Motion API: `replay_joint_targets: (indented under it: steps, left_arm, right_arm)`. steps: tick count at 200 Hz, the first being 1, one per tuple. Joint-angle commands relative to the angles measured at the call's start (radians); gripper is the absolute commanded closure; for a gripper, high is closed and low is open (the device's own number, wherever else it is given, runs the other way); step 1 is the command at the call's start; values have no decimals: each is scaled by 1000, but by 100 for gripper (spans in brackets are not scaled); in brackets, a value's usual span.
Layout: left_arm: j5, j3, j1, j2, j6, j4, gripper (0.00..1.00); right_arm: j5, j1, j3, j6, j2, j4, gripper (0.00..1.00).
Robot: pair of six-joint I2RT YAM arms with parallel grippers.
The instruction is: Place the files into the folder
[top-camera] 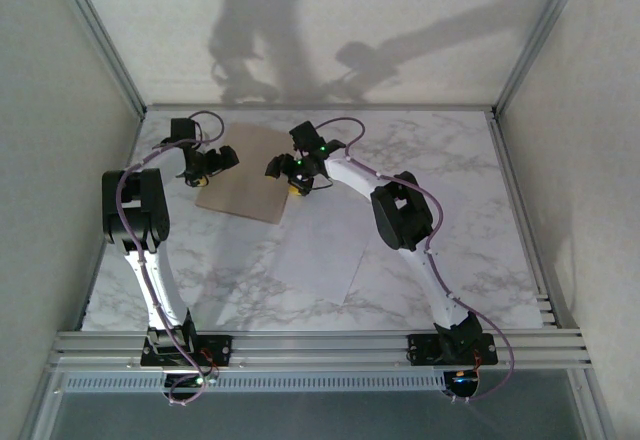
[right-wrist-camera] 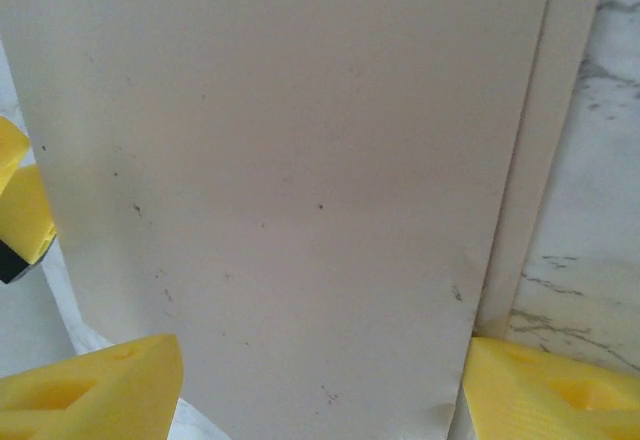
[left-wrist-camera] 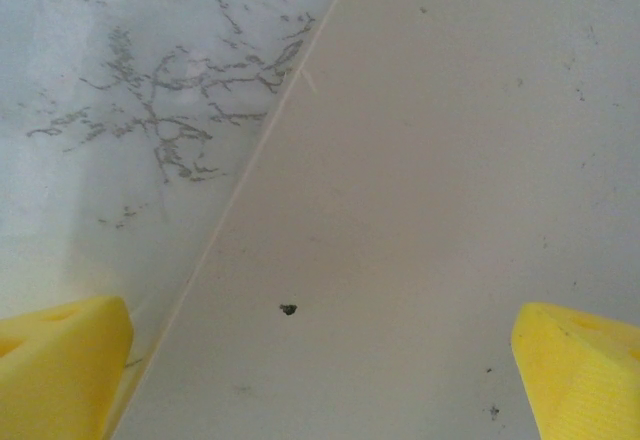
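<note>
The tan folder (top-camera: pixel 250 178) lies flat and closed on the marble table at the back, left of centre. My left gripper (top-camera: pixel 207 165) hovers over its left edge, open; its yellow fingertips (left-wrist-camera: pixel 60 375) stand wide apart above the folder's cover (left-wrist-camera: pixel 420 210) with nothing between them. My right gripper (top-camera: pixel 290 175) hangs over the folder's right edge, also open, its yellow fingers (right-wrist-camera: pixel 95 395) spread over the cover (right-wrist-camera: pixel 300 160). The files (top-camera: pixel 320 255), thin white sheets, lie flat on the table in front of the folder, hard to tell from the marble.
The marble table (top-camera: pixel 450 160) is walled by pale panels at the left, back and right. A metal rail (top-camera: pixel 320 345) with both arm bases runs along the near edge. A yellow fingertip of the left gripper (right-wrist-camera: pixel 22 205) shows at the folder's left side.
</note>
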Motion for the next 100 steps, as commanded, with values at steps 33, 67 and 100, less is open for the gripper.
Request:
replay_joint_targets:
  steps: [33, 67, 100]
  left_arm:
    - [68, -13, -10, -51, -11, -33, 3]
    - [56, -24, -9, -65, -21, -37, 3]
    - [73, -46, -10, -105, -24, -36, 3]
  right_arm:
    - [-115, 8, 3, 79, -47, 106, 25]
    - [-140, 3, -28, 116, -96, 134, 26]
    - [-149, -5, -62, 131, -150, 155, 29]
